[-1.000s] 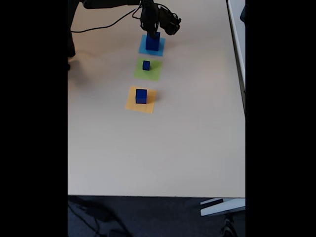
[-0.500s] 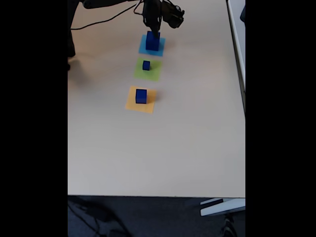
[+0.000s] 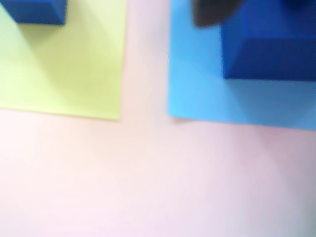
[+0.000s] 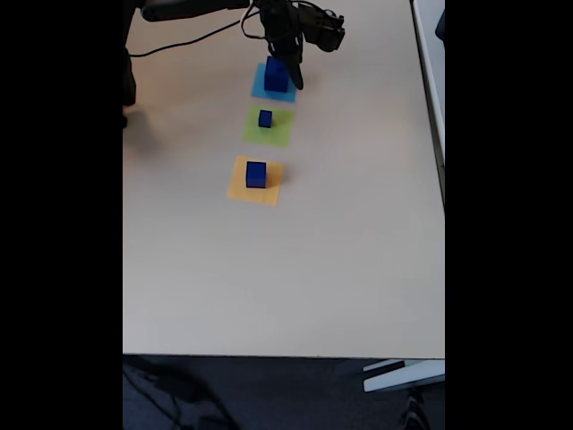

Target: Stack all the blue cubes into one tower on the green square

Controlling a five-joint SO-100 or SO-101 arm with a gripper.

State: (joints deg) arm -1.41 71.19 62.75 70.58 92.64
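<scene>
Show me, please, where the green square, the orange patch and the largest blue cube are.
green square (image 4: 278, 133), fixed view, bare corner of the patch.
orange patch (image 4: 239, 186), fixed view, bare left part.
largest blue cube (image 4: 275, 75), fixed view, front face.

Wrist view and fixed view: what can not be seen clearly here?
- Wrist view: the large cube and small cube are cut by the top edge; all is blurred.
- Fixed view: the gripper is too small and dark to tell whether its jaws are open or touch the large cube.
</scene>
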